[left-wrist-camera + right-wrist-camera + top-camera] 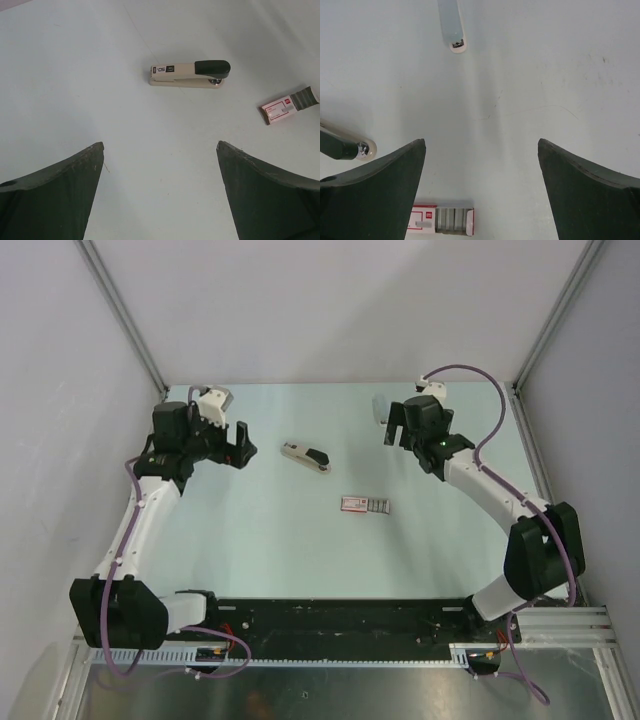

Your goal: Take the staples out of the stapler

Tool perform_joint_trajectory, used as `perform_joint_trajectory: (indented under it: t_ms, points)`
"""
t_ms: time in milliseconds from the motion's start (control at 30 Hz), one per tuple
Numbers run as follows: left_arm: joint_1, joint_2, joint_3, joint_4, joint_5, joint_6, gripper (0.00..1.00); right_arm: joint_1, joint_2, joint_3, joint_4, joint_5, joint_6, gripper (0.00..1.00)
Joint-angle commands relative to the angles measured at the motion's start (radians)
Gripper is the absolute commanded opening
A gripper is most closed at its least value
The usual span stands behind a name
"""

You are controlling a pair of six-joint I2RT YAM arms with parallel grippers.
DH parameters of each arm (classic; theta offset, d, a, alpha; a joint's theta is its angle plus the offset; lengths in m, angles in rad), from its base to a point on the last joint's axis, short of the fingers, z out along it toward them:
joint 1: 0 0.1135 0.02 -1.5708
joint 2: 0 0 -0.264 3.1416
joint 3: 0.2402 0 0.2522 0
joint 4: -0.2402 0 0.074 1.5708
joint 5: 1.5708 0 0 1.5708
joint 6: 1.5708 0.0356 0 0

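The stapler [305,455], cream-beige with a black rear end, lies flat and closed on the pale table between the two arms. In the left wrist view it [190,75] lies straight ahead, well beyond my fingertips. In the right wrist view only its end [345,146] shows at the left edge. My left gripper [232,448] [160,146] is open and empty, left of the stapler. My right gripper [395,433] [481,142] is open and empty, to the stapler's right and farther back.
A red-and-white staple box [364,504] [289,105] [442,220] lies half slid open with grey staple strips showing, in front and right of the stapler. A pale narrow strip with a dark tip [454,30] shows on the table ahead of the right gripper.
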Motion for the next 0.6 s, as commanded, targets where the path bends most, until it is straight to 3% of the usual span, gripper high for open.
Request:
perform_joint_trajectory:
  t_ms: [0,367,567]
  points:
    - [-0.027,-0.008,-0.005,0.005,0.042,-0.023,1.0,0.008,0.047,0.035,0.091,-0.002,0.004,0.99]
    - [-0.038,0.036,0.009,0.001,0.048,-0.026,0.99,0.009,0.207,0.036,0.386,0.047,-0.014,0.99]
    - [-0.048,0.107,0.032,0.003,0.054,-0.028,0.99,-0.002,0.335,0.113,0.388,0.003,-0.018,0.99]
